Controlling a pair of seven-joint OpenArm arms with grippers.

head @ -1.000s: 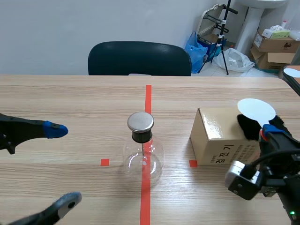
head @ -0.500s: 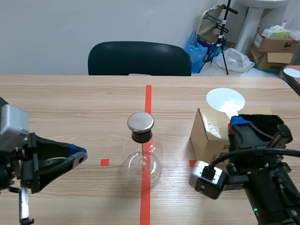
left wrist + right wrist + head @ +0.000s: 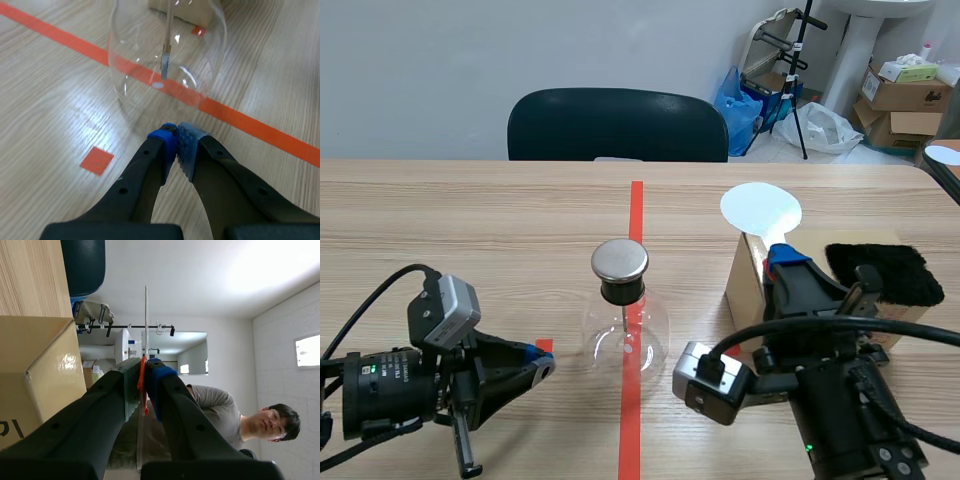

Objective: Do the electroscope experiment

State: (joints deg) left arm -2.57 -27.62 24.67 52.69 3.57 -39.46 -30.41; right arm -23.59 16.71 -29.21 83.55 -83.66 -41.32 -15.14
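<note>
Your right gripper [image 3: 782, 256] is clamped on the white disc [image 3: 760, 208] by its orange handle, beside the cardboard box [image 3: 30, 360], whose print is cut off and unreadable. Your left gripper [image 3: 176, 139] is pinched closed on nothing, tips just short of the electroscope [image 3: 623, 325]: clear glass flask, black stopper, silver cap, on the centre tape line [image 3: 637, 200].

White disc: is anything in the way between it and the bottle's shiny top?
Nothing I can see. The right hand holds the white disc by the box, and only bare table lies between it and the shiny top.
</note>
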